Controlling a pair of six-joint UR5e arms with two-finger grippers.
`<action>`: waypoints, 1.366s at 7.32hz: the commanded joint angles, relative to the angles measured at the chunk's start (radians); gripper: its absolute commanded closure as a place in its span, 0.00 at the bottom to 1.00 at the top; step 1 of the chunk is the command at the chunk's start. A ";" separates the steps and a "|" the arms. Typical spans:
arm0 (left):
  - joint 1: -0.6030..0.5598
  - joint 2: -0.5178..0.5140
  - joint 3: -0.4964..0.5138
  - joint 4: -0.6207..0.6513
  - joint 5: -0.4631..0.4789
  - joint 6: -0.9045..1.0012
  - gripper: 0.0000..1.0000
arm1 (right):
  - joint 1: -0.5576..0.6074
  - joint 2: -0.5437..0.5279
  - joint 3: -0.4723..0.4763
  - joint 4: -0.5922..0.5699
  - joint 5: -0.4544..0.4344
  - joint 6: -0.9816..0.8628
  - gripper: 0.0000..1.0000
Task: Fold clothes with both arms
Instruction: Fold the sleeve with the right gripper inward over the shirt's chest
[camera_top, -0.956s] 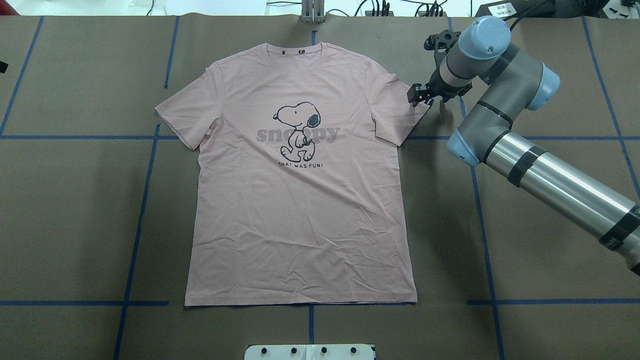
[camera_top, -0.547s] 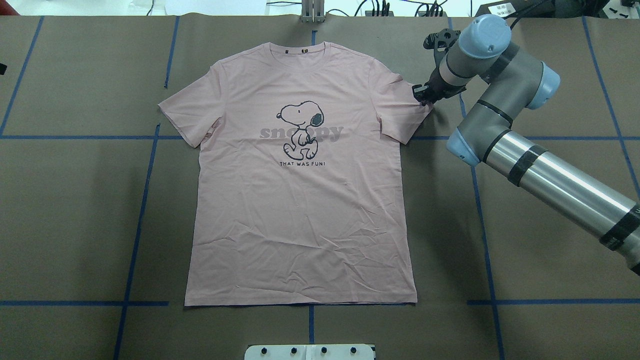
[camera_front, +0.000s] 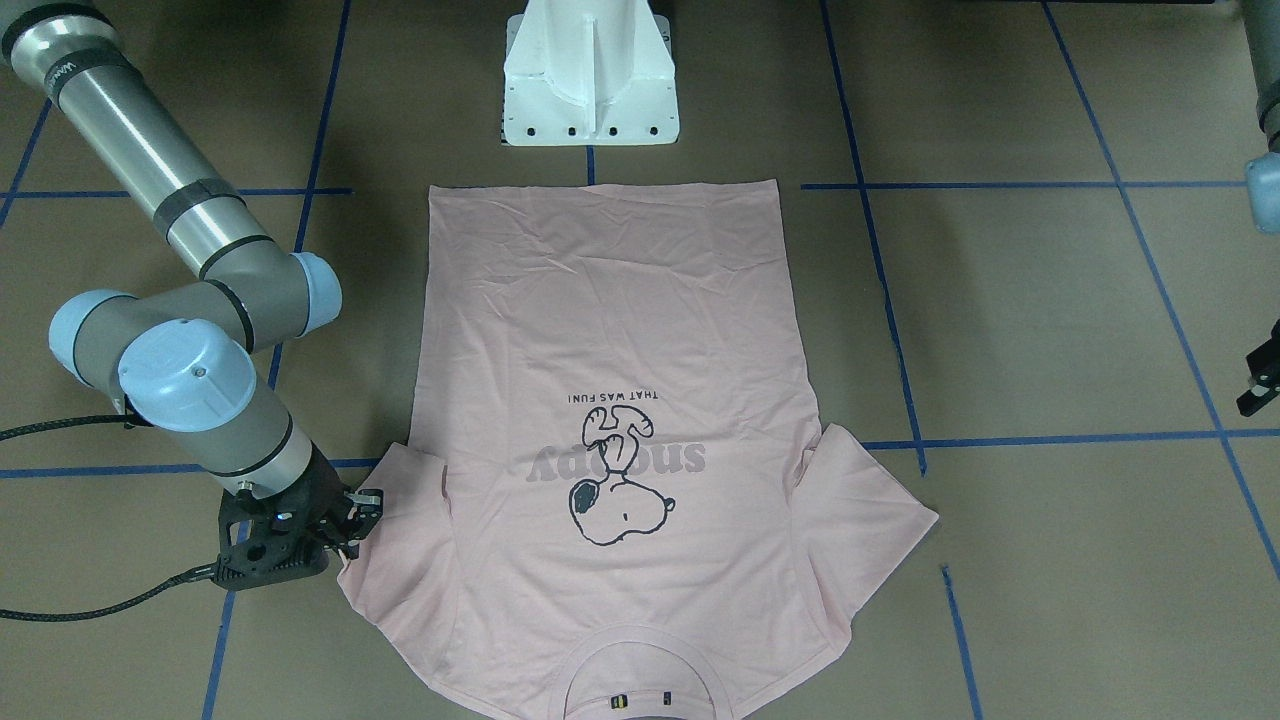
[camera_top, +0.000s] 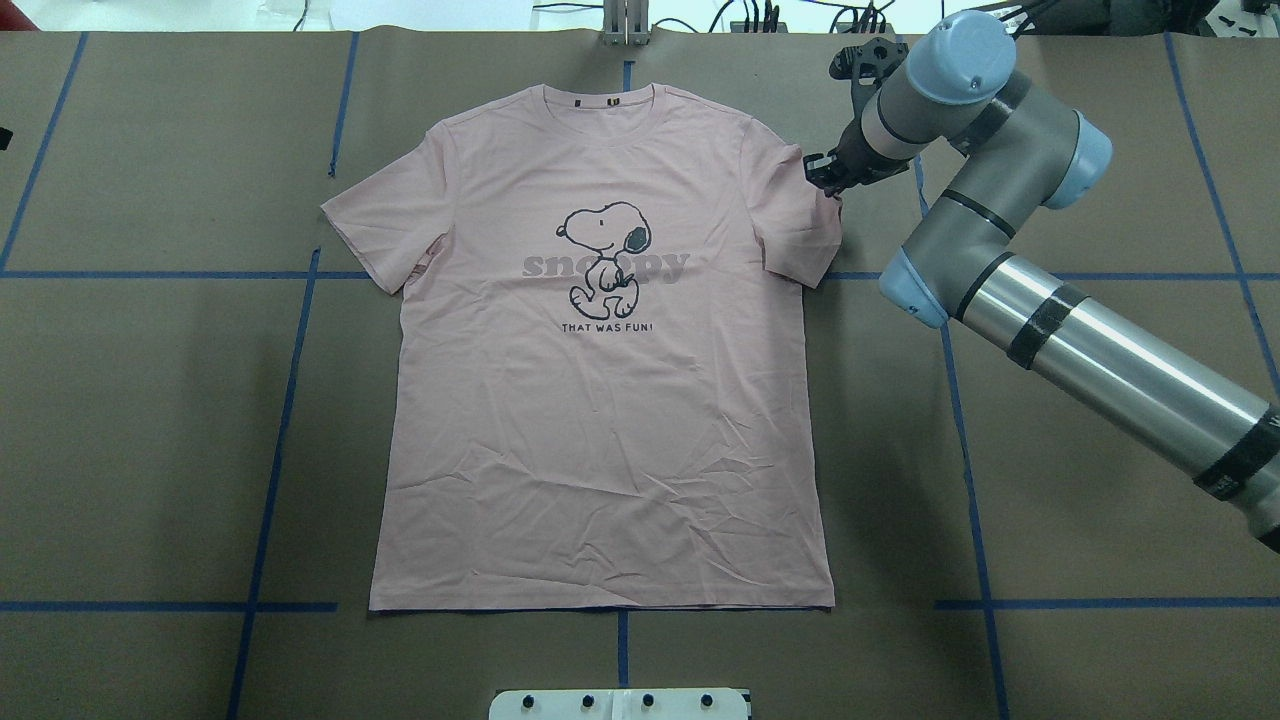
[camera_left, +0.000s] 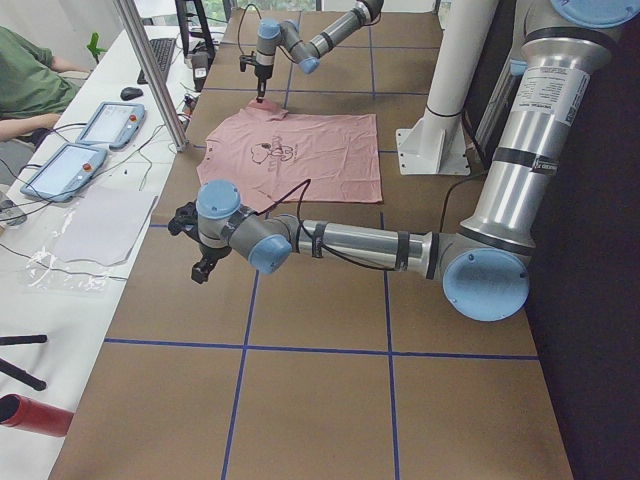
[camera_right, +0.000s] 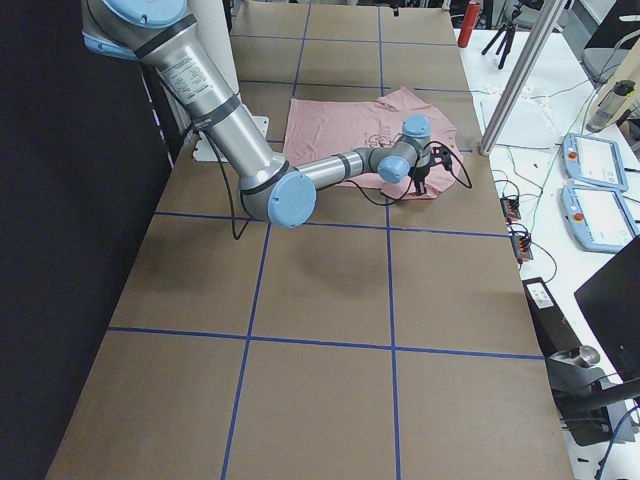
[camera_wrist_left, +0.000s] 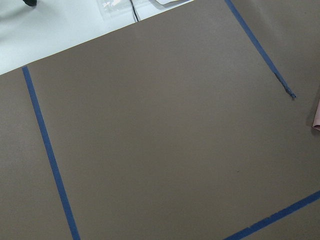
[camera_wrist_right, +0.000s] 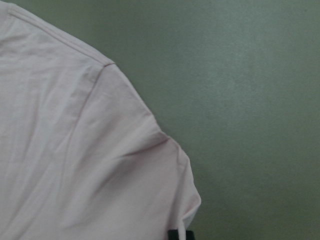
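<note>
Claw of the right arm (camera_top: 826, 176) is seen pressed together on the outer hem of the sleeve (camera_top: 800, 225) on the robot's right. Cloth is puckered toward the pinch in the right wrist view, so a grip is judged made, but only a thin edge looks caught. Sleeve belongs to the pink Snoopy T-shirt (camera_top: 600, 430), which is laid flat, print up, mid-bench. Its collar (camera_top: 598, 95) is turned away from the robot and its bottom hem lies just beside the white pedestal base (camera_front: 590, 80). Body of the shirt is lightly creased on the brown bench (camera_top: 150, 420).

Left claw (camera_left: 202, 270) is held over bare bench, well apart from the other sleeve; it is spread open.

Risks, as judged:
- The hem could be lost on lifting, because the bite is shallow.
- Only the top layer may be held, so the sleeve could gape.
- The whole shirt could be dragged askew if it is pulled from one side while the far sleeve is unheld.
</note>
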 joint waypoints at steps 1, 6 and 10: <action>0.000 0.001 0.000 0.000 0.000 0.000 0.00 | -0.058 0.032 0.039 0.000 -0.004 0.032 1.00; -0.008 0.004 -0.001 -0.003 -0.002 0.003 0.00 | -0.120 0.279 -0.216 0.002 -0.104 0.035 1.00; -0.005 -0.007 -0.001 -0.005 0.000 0.000 0.00 | -0.134 0.282 -0.213 0.039 -0.110 0.073 0.00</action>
